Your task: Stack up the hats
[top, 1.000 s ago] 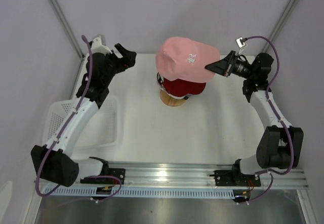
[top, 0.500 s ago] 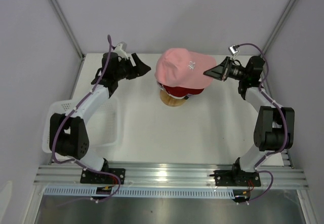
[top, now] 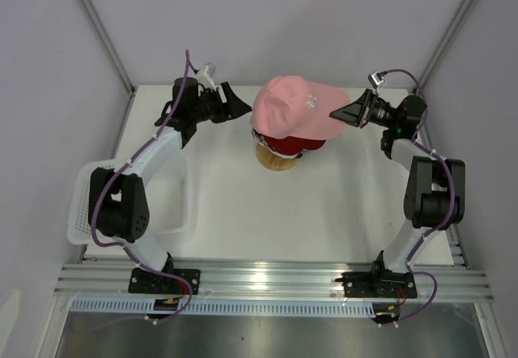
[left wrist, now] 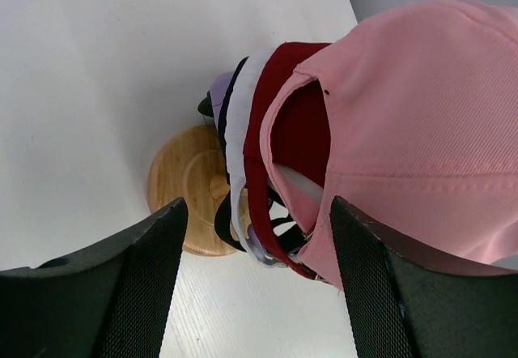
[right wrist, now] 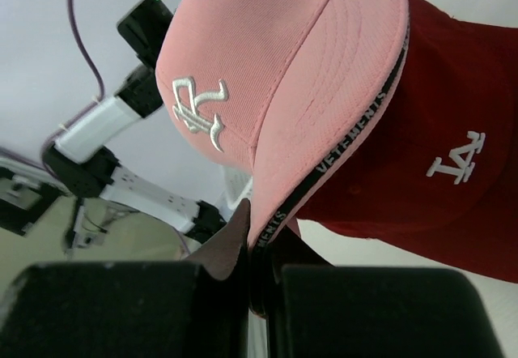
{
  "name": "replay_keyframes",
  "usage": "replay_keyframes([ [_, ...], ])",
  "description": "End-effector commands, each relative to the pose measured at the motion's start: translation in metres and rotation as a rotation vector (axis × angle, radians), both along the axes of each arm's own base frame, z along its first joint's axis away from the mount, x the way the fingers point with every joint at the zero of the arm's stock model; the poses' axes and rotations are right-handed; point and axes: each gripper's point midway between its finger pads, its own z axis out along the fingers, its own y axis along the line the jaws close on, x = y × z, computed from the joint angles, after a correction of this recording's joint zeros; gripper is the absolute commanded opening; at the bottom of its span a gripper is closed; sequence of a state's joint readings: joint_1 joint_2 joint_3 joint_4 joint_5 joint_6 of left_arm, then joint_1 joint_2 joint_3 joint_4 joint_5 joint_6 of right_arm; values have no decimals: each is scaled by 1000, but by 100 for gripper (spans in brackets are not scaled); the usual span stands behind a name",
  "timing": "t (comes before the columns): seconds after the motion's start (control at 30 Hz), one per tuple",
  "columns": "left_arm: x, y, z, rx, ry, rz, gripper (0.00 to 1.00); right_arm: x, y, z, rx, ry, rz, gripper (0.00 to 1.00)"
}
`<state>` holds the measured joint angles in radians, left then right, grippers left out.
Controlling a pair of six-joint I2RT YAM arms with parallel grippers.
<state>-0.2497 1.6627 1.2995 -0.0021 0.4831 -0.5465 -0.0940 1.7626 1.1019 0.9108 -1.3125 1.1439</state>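
Observation:
A pink hat (top: 295, 105) with a white logo sits over a red hat (top: 293, 142) on the stack at the table's middle back. In the left wrist view the pink hat (left wrist: 421, 115) covers the red hat (left wrist: 279, 107), a white hat's edge (left wrist: 236, 139) and a lavender hat's edge (left wrist: 218, 87). My right gripper (top: 337, 114) is shut on the pink hat's brim (right wrist: 324, 115), with the red hat (right wrist: 429, 155) beneath it. My left gripper (top: 241, 105) is open and empty, just left of the stack, its fingers (left wrist: 146, 277) apart from the hats.
The hats rest on a round wooden stand (top: 273, 158), which also shows in the left wrist view (left wrist: 184, 184). A white mesh basket (top: 87, 181) lies at the table's left edge. The aluminium rail (top: 275, 281) runs along the front.
My left gripper has swung in from the back left towards the stack's left side. My right gripper has lowered the pink hat onto the stack, still holding its brim.

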Motion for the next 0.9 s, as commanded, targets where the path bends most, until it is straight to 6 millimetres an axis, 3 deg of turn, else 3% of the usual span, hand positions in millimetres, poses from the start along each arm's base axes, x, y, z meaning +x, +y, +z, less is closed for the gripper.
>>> replay_keyframes([
  [0.0,-5,-8,21,-1,-49,-56,74,0,-7,42,108,-175,-8,0],
  [0.03,-6,-8,23,-1,-52,-61,74,3,-7,53,149,-112,9,0],
  [0.17,-14,-5,26,28,-64,-68,74,12,-3,52,189,-49,10,0],
  [0.3,-17,1,21,53,-66,-47,75,9,1,60,192,-56,26,0],
  [0.43,-21,-4,30,16,-86,-75,75,4,3,71,182,-85,42,0],
  [0.5,-21,-9,36,-6,-102,-96,75,4,3,70,180,-80,38,0],
  [0.73,-10,-12,26,-23,-56,-82,74,5,5,48,183,-27,33,0],
  [0.87,4,-12,24,-48,-44,-36,74,2,4,45,175,-27,35,0],
])
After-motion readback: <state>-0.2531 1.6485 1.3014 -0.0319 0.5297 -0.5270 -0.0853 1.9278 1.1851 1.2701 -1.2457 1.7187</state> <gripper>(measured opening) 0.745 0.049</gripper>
